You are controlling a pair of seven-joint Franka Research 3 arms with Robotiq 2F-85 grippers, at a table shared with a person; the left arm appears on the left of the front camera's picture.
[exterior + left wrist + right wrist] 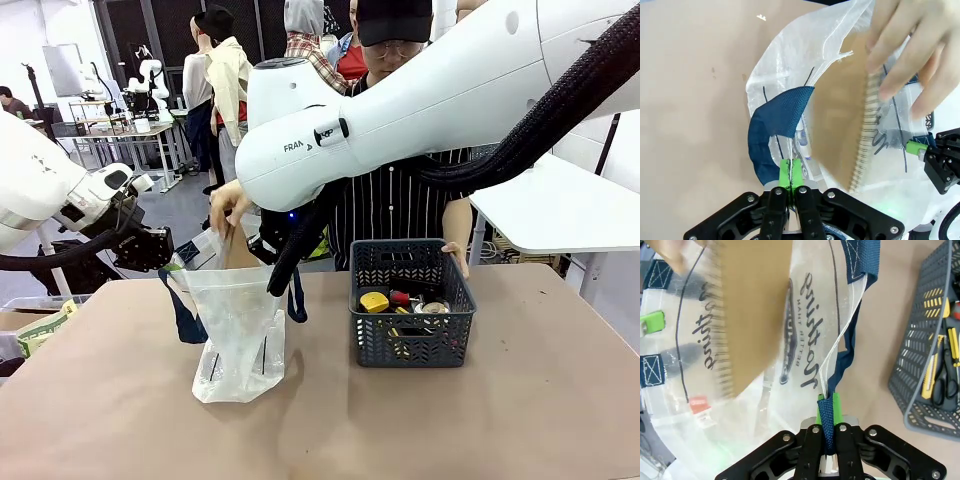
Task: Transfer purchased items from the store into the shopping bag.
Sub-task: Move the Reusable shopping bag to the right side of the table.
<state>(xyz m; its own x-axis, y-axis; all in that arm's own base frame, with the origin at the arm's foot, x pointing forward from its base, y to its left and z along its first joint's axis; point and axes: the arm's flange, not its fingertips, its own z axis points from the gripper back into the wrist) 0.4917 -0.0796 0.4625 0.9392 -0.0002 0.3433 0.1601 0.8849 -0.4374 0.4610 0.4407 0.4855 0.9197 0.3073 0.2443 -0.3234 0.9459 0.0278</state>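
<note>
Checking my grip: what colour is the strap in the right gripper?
Dark navy woven strap, best in right wrist view.

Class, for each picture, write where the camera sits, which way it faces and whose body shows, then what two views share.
Front view: between the arms, facing across the table at the person; the right arm crosses the top.
Left wrist view: on that wrist, looking into the shopping bag; left fingers pinch its rim.
Right wrist view: on that wrist, facing the bag's side; right fingers clamp its handle.
Shared: both wrist views show the notebook.
</note>
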